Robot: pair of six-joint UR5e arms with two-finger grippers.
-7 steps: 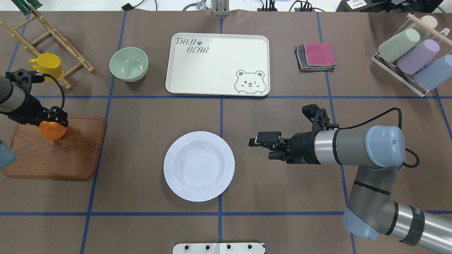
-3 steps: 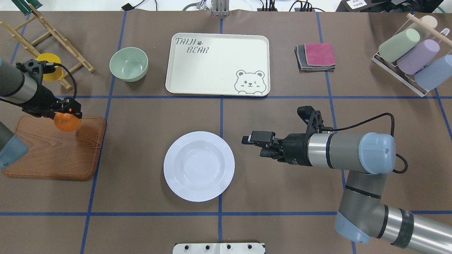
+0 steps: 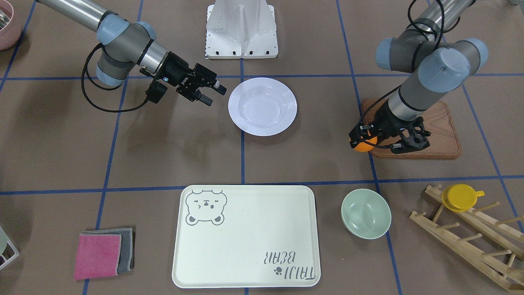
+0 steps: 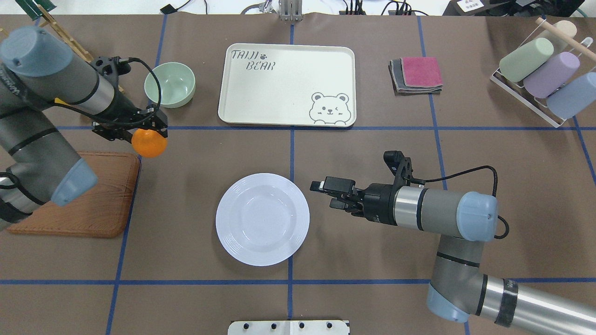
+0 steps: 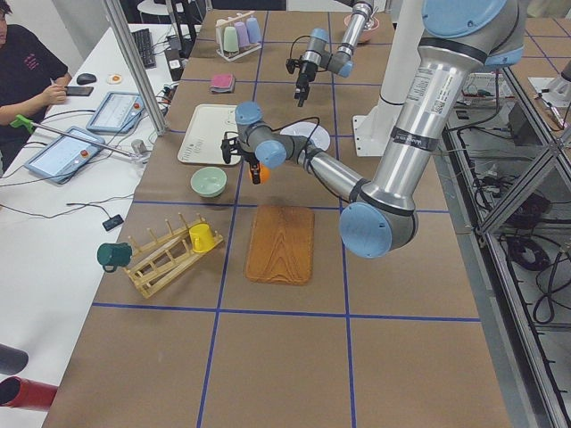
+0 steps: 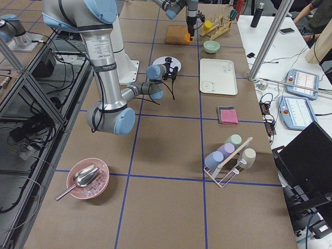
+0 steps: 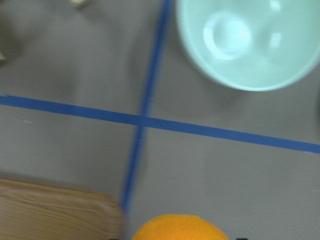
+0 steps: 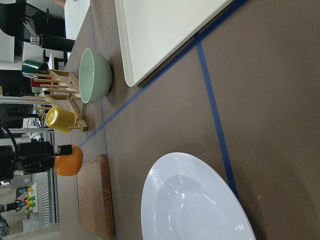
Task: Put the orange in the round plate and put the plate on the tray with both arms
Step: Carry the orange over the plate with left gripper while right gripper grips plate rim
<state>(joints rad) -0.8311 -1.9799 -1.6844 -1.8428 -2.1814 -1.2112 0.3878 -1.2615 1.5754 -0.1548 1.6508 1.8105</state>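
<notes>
My left gripper (image 4: 148, 136) is shut on the orange (image 4: 149, 143) and holds it in the air, just past the far right corner of the wooden board. The orange (image 3: 362, 144) also shows in the front view and at the bottom edge of the left wrist view (image 7: 180, 228). The white round plate (image 4: 262, 219) lies bare at the table's middle, well to the right of the orange. My right gripper (image 4: 325, 194) hovers open just off the plate's right rim, fingers pointing at it. The cream tray (image 4: 286, 86) lies beyond the plate with nothing on it.
A brown wooden board (image 4: 79, 200) lies at the left under my left arm. A pale green bowl (image 4: 169, 84) stands left of the tray. A yellow cup (image 3: 460, 196) hangs on a wooden rack. Folded cloths (image 4: 416, 74) and a rack of cups (image 4: 545, 74) are at the far right.
My left arm has carried the orange off the board, to the right and farther from the robot. My right gripper has slid left, closer to the plate's rim.
</notes>
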